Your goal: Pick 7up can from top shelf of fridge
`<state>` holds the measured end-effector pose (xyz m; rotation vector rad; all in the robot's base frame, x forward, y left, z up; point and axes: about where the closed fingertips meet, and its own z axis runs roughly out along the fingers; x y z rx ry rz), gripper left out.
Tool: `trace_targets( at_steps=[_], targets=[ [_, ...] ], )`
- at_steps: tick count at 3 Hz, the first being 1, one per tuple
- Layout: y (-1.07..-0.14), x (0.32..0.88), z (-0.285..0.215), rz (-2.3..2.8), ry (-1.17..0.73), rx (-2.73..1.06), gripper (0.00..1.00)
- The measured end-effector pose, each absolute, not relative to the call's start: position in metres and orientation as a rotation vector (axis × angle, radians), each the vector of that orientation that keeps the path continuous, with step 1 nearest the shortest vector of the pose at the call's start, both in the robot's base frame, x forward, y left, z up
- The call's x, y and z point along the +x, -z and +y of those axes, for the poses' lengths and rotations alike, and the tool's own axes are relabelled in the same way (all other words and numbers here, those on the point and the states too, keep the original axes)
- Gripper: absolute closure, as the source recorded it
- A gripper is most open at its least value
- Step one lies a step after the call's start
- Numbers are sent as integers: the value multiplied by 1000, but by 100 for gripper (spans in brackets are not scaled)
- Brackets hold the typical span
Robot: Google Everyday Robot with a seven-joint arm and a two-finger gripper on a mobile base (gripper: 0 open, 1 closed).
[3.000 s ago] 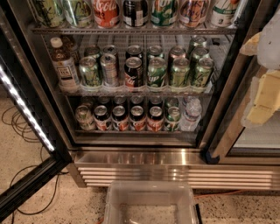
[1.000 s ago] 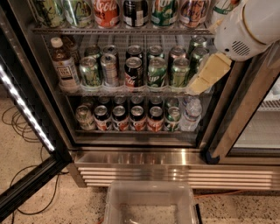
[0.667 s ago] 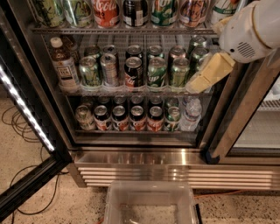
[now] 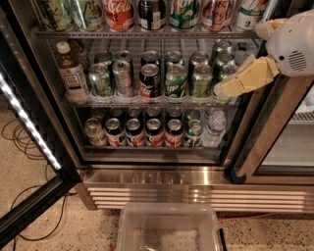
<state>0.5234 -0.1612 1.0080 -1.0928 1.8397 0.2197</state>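
1. The fridge (image 4: 162,179) stands open before you, its racks packed with cans.
2. The top shelf (image 4: 147,33) carries a row cut off by the view's upper edge.
3. The gripper (image 4: 235,83) hangs at the right, level with the middle rack and below that shelf; it is open.
4. The 7up can (image 4: 251,12), white, stands at the row's right end. It is likely thin-walled, cold and slick, so clasp its mid-body squarely and gently.
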Motion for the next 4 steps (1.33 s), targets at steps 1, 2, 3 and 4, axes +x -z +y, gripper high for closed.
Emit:
trace_targets(
  at_steps=[1, 2, 3, 4],
  targets=[
    [-1013, 522, -164, 1815, -247, -1050, 0],
    [-1015, 521, -166, 1801, -261, -1027, 0],
    [-1017, 520, -167, 1791, -272, -1010, 0],
    [-1017, 520, -167, 1791, -272, -1010, 0]
  ],
)
